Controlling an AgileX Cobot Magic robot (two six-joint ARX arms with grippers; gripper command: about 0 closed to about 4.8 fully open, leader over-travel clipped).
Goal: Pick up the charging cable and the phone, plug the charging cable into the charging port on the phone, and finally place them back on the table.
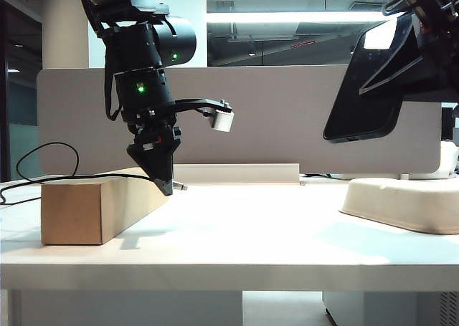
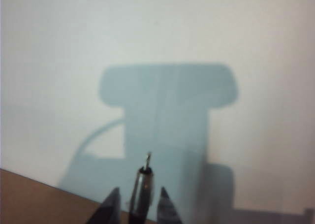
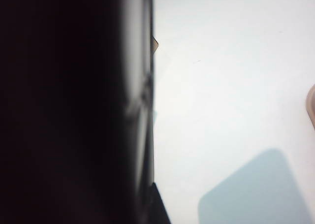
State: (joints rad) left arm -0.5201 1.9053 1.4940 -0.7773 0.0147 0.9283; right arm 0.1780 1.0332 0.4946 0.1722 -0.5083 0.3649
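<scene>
The black charging cable (image 1: 93,175) runs over the top of a tan cardboard box (image 1: 79,211), and its silvery plug (image 1: 182,187) juts past the box's right edge. My left gripper (image 1: 166,186) points down at that plug. In the left wrist view the plug (image 2: 142,184) lies between the fingertips (image 2: 114,204) of the left gripper (image 2: 140,204), with a thin gap on each side. My right gripper (image 1: 412,43) holds the black phone (image 1: 362,89) high at the right, tilted, its charging port (image 1: 351,138) on the low short edge. The phone (image 3: 74,106) fills half the right wrist view.
A shallow white tray (image 1: 401,204) sits on the white table (image 1: 251,226) at the right. A grey divider panel (image 1: 287,118) stands along the back. The cable's slack loops off the table's left end (image 1: 43,150).
</scene>
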